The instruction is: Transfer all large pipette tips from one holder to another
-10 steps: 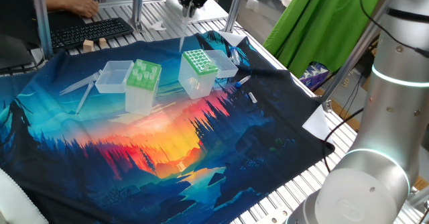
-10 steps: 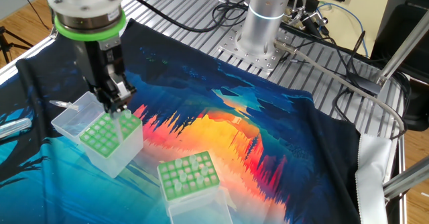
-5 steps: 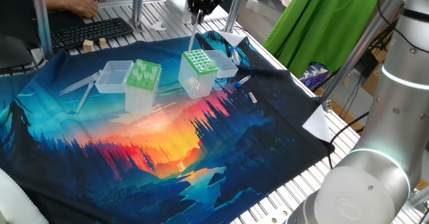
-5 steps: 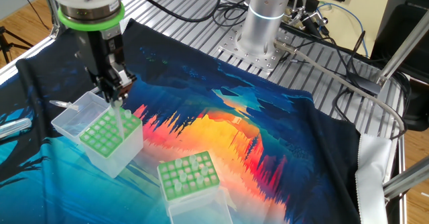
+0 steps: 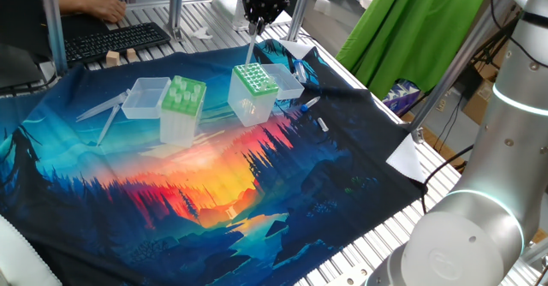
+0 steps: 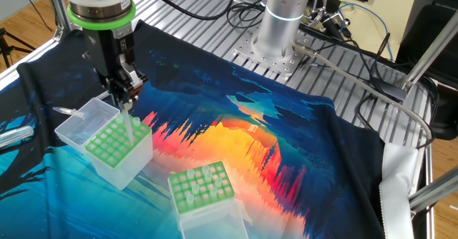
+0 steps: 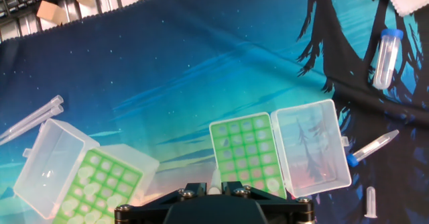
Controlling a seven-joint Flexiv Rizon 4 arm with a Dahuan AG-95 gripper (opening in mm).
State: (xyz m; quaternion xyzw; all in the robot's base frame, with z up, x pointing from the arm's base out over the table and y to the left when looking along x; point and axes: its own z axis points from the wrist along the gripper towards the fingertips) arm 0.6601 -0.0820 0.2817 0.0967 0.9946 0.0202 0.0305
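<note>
My gripper [image 5: 257,18] [image 6: 123,96] [image 7: 213,188] is shut on one large pipette tip [image 5: 251,48] [image 6: 129,122], a clear cone that hangs straight down from the fingers. It hovers over the holder with the dark green dotted top [image 5: 254,78] [image 6: 114,142] [image 7: 247,151], near that top's edge; I cannot tell whether the tip's point touches it. The light-green holder [image 5: 184,94] [image 6: 202,188] [image 7: 100,189] stands beside it with several clear tips upright in its holes. Both holders have their clear lids folded open.
A printed cloth [image 5: 257,192] covers the table. Small capped tubes [image 5: 311,104] [image 7: 382,56] lie beside the dotted holder, long clear tubes [image 5: 101,115] beside the light-green one. A keyboard [image 5: 116,39] and wooden blocks [image 5: 120,57] sit at the back. The arm's base [image 6: 283,21] stands behind the cloth.
The gripper has carried the tip a short way sideways and slightly down, and it now hangs over the dotted holder. Both holders have stayed put.
</note>
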